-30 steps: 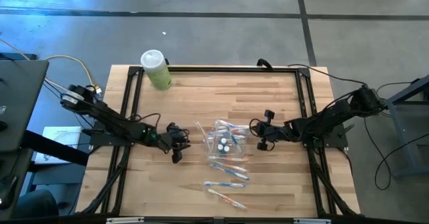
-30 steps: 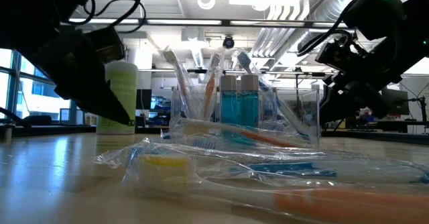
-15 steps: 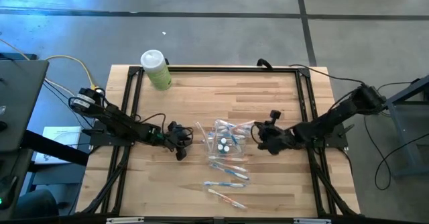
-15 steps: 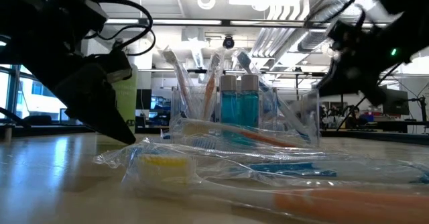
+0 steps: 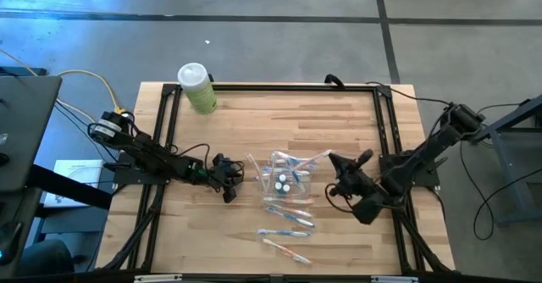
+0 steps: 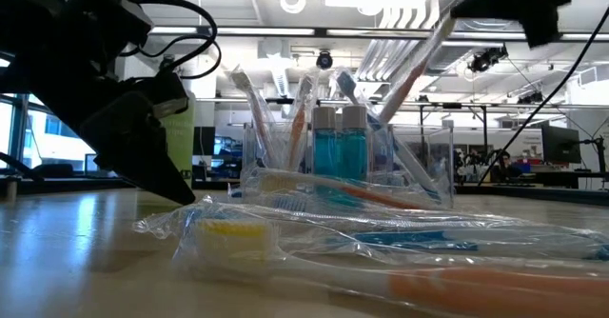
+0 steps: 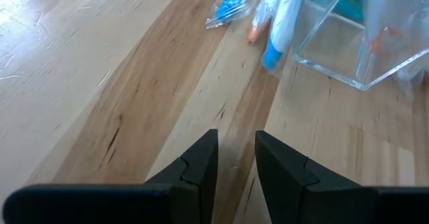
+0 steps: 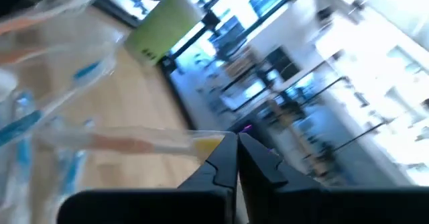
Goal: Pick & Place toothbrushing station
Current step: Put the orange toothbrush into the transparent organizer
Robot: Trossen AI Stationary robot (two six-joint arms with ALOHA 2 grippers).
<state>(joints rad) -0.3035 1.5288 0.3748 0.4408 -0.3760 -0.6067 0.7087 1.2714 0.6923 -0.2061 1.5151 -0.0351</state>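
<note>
We hold a slim orange-marked wrapped toothbrush (image 8: 127, 142) pinched in our right gripper (image 8: 236, 150) just beside the clear plastic holder (image 5: 284, 180), left gripper (image 7: 236, 158) narrowly parted, empty; the slippery wrapper could let it slip.

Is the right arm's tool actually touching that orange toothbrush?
Touching. The right wrist view shows the right tool shut on the wrapped orange toothbrush, its end pinched between the fingertips.

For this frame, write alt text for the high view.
Right claw grips a wrapped toothbrush beside the clear holder mid-table. Left claw sits low on the holder's other side; more toothbrushes lie nearer the front edge, green bottle at the back corner.
</note>
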